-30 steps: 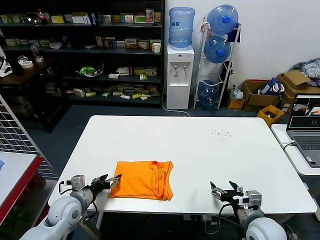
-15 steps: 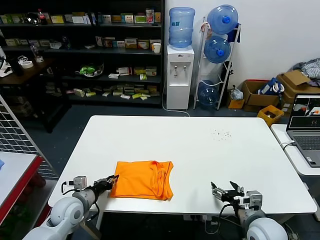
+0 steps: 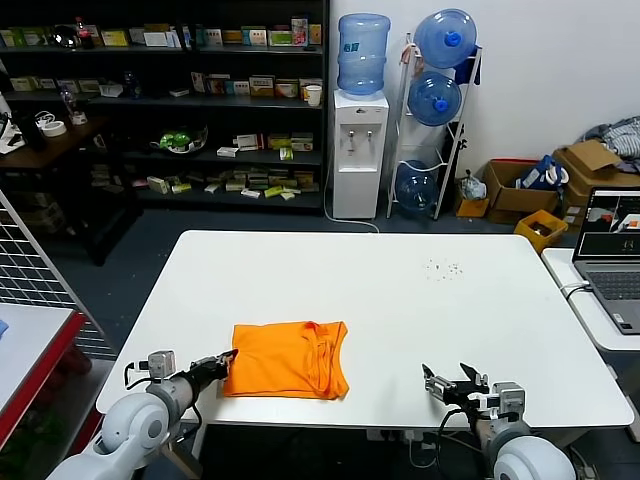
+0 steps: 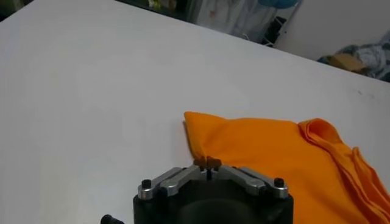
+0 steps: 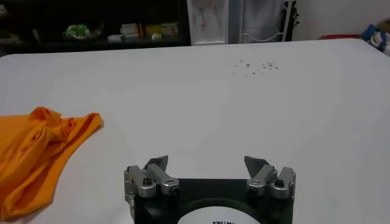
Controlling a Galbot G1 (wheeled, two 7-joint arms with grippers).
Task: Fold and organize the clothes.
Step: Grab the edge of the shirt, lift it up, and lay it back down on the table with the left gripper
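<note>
Orange T-shirt [image 3: 286, 359], folded, near front left of white worktop [image 3: 400, 290]. Left tool [image 3: 228, 356] pinched on shirt's left edge. Right tool [image 3: 447, 383] open, idle. Likely soft, limp, light; best gripped at layered edge

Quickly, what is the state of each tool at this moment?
Left tool: closed, pinching the left edge of the folded bright orange fabric T-shirt.
Right tool: open, holding nothing, apart from the T-shirt.
</note>
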